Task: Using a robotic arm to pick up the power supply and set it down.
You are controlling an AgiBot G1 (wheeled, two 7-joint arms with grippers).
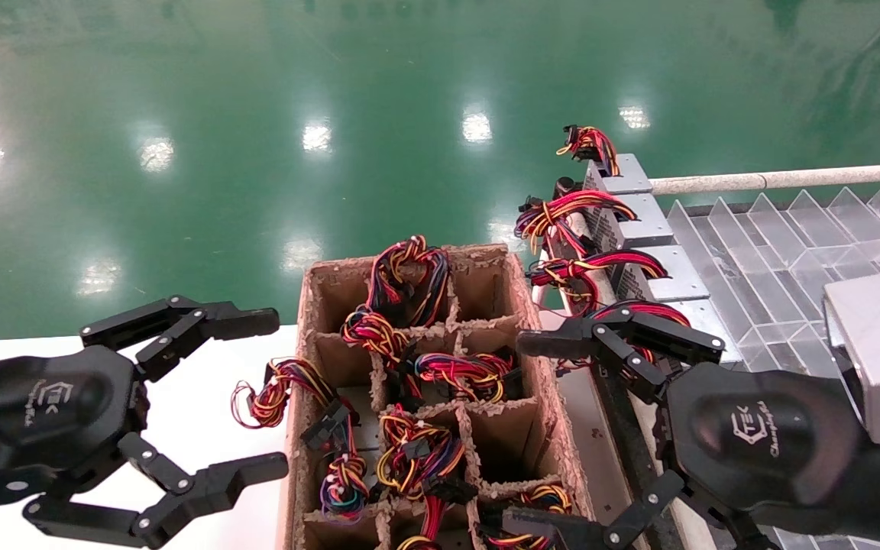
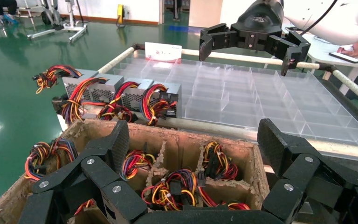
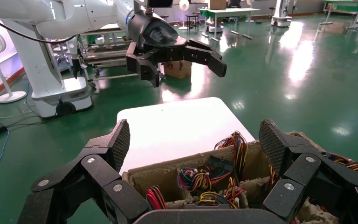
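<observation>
**Both claws open, no power supply gripped yet**

The cardboard box (image 1: 539,382) stands between the two arms, its cells filled with looped wire bundles; the grey power supplies themselves sit deep in the cells and are largely hidden under the wires. A second group, four power supplies (image 1: 642,221) already placed, stands in a row at the far right, along the left edge of the clear divided tray (image 1: 791,252), wires hanging toward the box.

The right claw (image 1: 554,435) hovers at the right wall of the box, fingers spread wide and holding nothing. Its upper finger reaches over the box's right rim; its lower finger lies over the near right cells. The left claw (image 1: 257,397) hovers over the white counter (image 1: 203,412) just left of the box, likewise spread and empty.

Key relation: the box contents lie to the left of and below the right claw, and to the right of the left claw. The right claw appears nearer to the filled cells and also to the tray, so it is judged the better placed for the pick. Which cell is targeted cannot be told.

Risk: tangled wires may snag neighbouring bundles on lifting.
</observation>
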